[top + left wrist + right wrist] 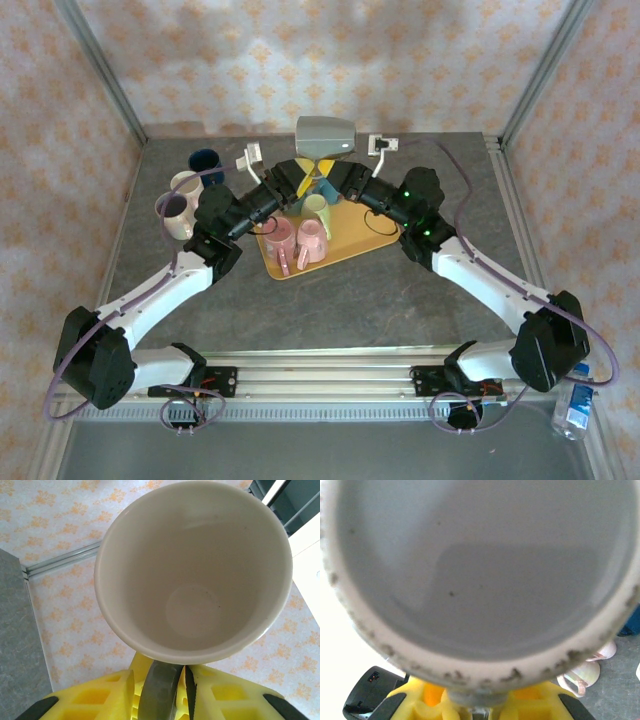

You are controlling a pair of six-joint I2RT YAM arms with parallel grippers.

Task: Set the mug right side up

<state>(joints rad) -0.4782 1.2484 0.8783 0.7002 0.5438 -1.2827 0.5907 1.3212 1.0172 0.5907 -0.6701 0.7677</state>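
Note:
The grey mug point(326, 136) hangs in the air above the back of the orange tray point(352, 245), tipped on its side. Both grippers meet just beneath it. In the left wrist view its pale inside point(192, 570) faces me. Its grey handle point(160, 690) stands between the yellow fingers of my left gripper point(172, 692), which are closing in on it. In the right wrist view the speckled foot ring and grey underside of the mug point(480, 565) sit right over my right gripper point(479, 709), shut on the handle stub. From above, the left gripper point(303, 183) and right gripper point(330, 185) sit side by side.
On the tray stand two pink mugs point(281, 243) point(312, 240) and a pale green mug point(316, 208). A blue mug point(205, 160) and two cream mugs point(186, 185) point(173, 212) stand at the left. A bottle point(575, 410) sits at the near right corner.

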